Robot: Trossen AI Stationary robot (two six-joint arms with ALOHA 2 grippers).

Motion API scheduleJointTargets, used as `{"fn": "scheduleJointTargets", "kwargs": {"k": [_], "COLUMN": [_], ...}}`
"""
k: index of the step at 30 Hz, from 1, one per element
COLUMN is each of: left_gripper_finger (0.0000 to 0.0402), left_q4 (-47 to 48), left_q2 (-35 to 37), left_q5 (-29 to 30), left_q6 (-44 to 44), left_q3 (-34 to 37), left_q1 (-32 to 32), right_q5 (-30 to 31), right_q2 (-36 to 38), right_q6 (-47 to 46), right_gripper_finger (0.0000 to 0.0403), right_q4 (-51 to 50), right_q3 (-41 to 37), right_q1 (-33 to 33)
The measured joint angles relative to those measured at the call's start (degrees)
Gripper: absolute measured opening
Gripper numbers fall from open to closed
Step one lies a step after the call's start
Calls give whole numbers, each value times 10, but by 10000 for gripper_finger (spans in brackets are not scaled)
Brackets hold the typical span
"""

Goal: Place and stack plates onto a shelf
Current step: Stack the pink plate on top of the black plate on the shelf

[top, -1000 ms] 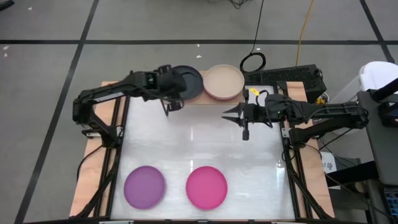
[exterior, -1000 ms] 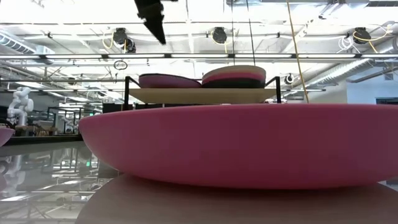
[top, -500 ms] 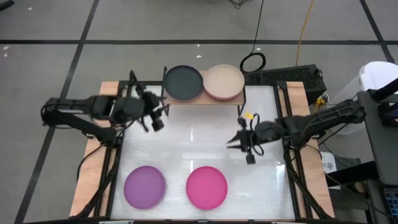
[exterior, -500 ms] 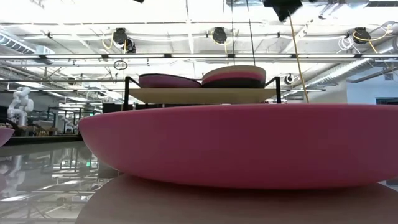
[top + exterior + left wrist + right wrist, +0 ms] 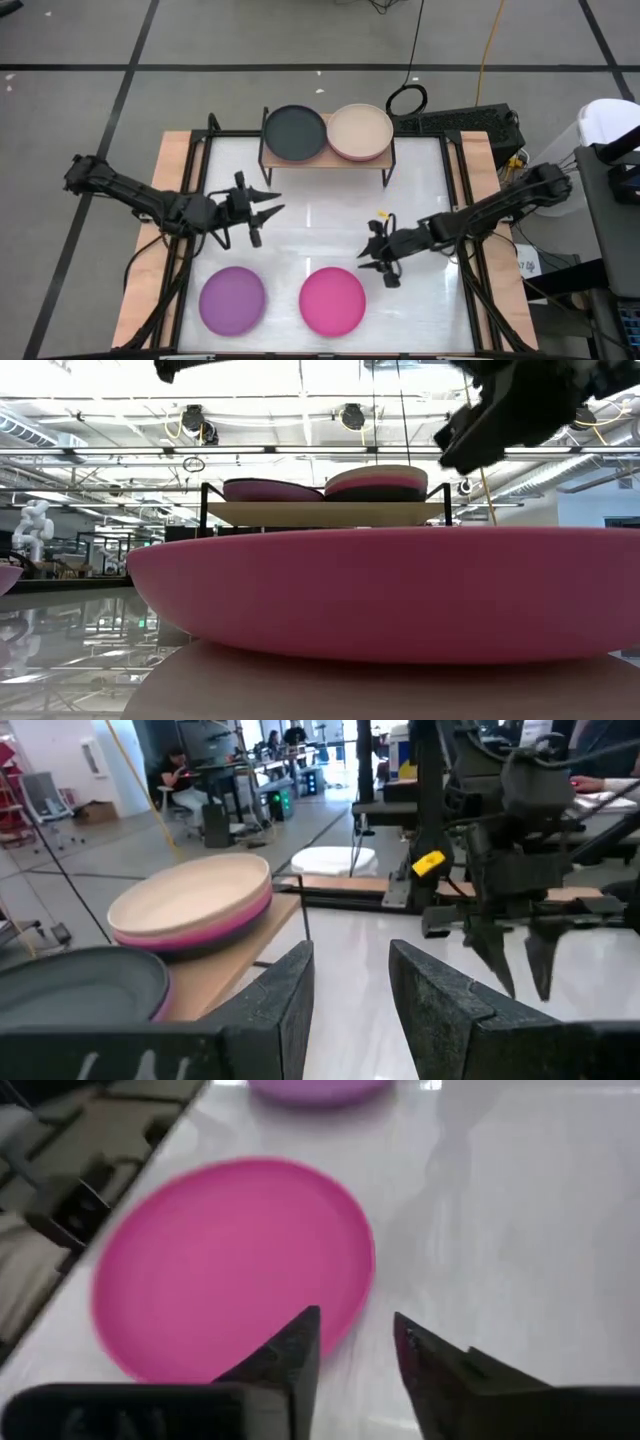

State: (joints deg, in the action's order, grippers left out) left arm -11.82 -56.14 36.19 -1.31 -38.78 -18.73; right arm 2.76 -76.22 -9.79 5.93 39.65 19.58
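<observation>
Two plates remain on the tabletop (image 5: 320,225), both tools released above it.

On the shelf (image 5: 325,160) sit two stacks, one topped by a dark grey plate (image 5: 295,132), the other by a beige plate (image 5: 359,131). Well apart from the shelf, at the tabletop's near edge, lie the purple plate (image 5: 232,299) and the magenta plate (image 5: 332,299). The right tool (image 5: 372,254) hovers just beside the magenta plate, fingers apart and empty. The left tool (image 5: 268,203) hangs between the shelf and the purple plate, fingers spread, holding nothing.
</observation>
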Motion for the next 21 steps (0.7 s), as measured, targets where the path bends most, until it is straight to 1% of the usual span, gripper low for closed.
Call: {"fn": "scheduleJointTargets", "kwargs": {"k": [3,7,10,13,16,21], "left_gripper_finger": [138,138,138,138,138,138], "left_q4": [-30,-28,-19,14,49,34], "left_q2": [-1,3,19,45,70,92], "left_q5": [1,4,7,26,74,130], "left_q6": [0,-12,-27,-30,-21,-15], "left_q3": [25,30,30,30,31,68], "left_q1": [1,-1,-14,-36,-64,-98], "right_q5": [0,-1,0,-1,-1,-1], "right_q2": [-40,-84,-112,-134,-148,-164], "right_q6": [-16,-43,-56,-63,-67,-81], "right_gripper_finger": [149,189,208,216,216,211], "right_q4": [6,38,67,84,96,112], "right_q3": [0,0,0,0,0,0], "right_q1": [0,1,1,1,0,0]}}
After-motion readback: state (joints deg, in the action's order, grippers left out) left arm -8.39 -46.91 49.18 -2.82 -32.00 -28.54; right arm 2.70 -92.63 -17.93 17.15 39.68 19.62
